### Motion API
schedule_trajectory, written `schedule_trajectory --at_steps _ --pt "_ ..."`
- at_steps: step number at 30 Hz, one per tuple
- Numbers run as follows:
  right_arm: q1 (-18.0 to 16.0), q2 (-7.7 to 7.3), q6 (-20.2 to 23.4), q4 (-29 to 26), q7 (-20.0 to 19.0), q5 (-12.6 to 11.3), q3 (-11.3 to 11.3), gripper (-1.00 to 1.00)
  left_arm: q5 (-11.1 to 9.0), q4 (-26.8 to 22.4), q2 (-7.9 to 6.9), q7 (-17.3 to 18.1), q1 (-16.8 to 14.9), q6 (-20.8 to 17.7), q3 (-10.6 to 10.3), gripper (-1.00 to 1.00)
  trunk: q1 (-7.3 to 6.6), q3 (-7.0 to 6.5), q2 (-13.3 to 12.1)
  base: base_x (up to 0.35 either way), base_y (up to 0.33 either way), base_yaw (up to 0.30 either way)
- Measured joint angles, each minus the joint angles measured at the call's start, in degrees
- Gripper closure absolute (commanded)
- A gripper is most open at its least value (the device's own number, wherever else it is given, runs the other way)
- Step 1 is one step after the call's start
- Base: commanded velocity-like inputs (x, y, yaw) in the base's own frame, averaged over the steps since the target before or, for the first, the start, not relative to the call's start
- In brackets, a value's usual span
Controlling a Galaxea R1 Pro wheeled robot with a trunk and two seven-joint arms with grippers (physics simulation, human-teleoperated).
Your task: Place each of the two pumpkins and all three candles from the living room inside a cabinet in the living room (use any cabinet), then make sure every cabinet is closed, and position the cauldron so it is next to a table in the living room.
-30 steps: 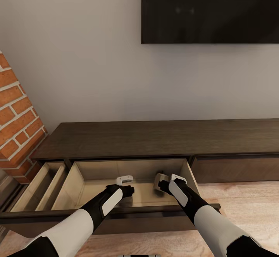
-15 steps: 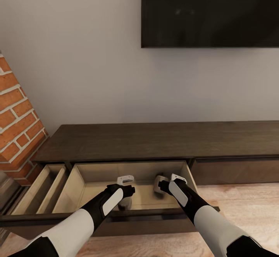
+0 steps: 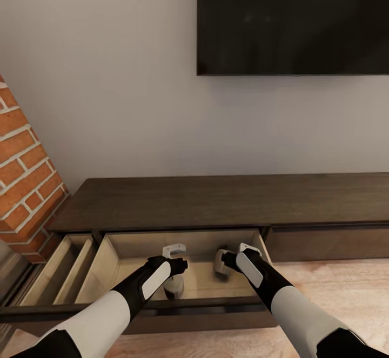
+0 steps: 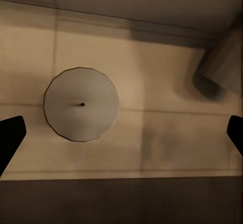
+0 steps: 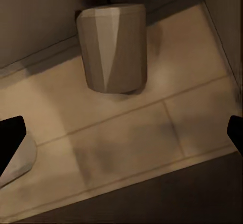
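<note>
Both my arms reach down into the open drawer (image 3: 129,250) of the cabinet (image 3: 216,201). My left gripper (image 3: 174,251) hangs spread wide and empty: in the left wrist view its dark fingertips (image 4: 10,138) sit far apart, with one candle (image 4: 81,104) standing upright on the drawer floor between them, seen end-on with its wick dot. My right gripper (image 3: 244,250) is likewise spread and holds nothing; in the right wrist view a second candle (image 5: 114,46) lies on its side near the back wall, and the edge of another (image 5: 15,163) sits just beside one fingertip.

Risks, as I judge them: lifting either arm carelessly could clip a candle and knock it, since both are close to my fingers. The drawer's front rail (image 3: 162,305) lies just under my forearms and could catch them on withdrawal. A smaller drawer (image 3: 59,263) beside the brick fireplace (image 3: 24,169) is also open and must be shut. A television (image 3: 294,20) hangs above. No pumpkins are seen.
</note>
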State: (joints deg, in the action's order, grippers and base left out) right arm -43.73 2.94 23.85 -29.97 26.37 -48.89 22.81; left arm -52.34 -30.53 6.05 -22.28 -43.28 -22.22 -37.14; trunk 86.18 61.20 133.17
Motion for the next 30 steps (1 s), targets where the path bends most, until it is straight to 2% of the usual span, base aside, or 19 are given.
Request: schedule_trajectory --at_steps 5,8,16,22,25,30 --pt "0.00 -0.41 8.07 -0.18 0.16 -0.04 -0.15 -1.00 -0.02 -0.08 0.09 0.05 0.00 -0.05 0.04 -1.00 -1.10 -0.90 -2.01 0.000 0.000 0.000" --pt "0.00 -0.46 10.60 -0.26 0.30 0.10 -0.20 -1.00 -0.02 -0.13 0.14 0.03 0.00 -0.09 0.04 -1.00 -1.76 -1.44 -3.21 0.000 0.000 0.000" --pt "0.00 -0.52 11.39 -0.35 0.37 0.30 -0.20 -1.00 0.03 -1.86 0.14 -0.06 0.00 -2.63 0.08 -1.00 -3.50 -2.87 -6.42 -0.153 -0.070 0.000" --pt "0.00 -0.52 11.04 -0.44 0.33 0.52 0.15 -1.00 0.07 -2.31 0.08 -0.21 0.00 -4.31 0.03 -1.00 -4.83 -3.95 -8.82 -0.025 -0.012 0.000" --pt "0.00 -0.52 10.97 -0.45 0.32 0.54 0.09 -1.00 0.11 -2.86 0.08 -0.33 0.00 -6.55 0.00 -1.00 -5.49 -4.49 -10.03 -0.002 -0.001 0.000" --pt "0.00 -0.52 10.91 -0.49 0.01 0.59 0.25 -1.00 0.14 -3.25 -0.02 -0.48 0.00 -7.14 -0.01 -1.00 -6.59 -5.39 -12.03 0.000 0.000 0.000"
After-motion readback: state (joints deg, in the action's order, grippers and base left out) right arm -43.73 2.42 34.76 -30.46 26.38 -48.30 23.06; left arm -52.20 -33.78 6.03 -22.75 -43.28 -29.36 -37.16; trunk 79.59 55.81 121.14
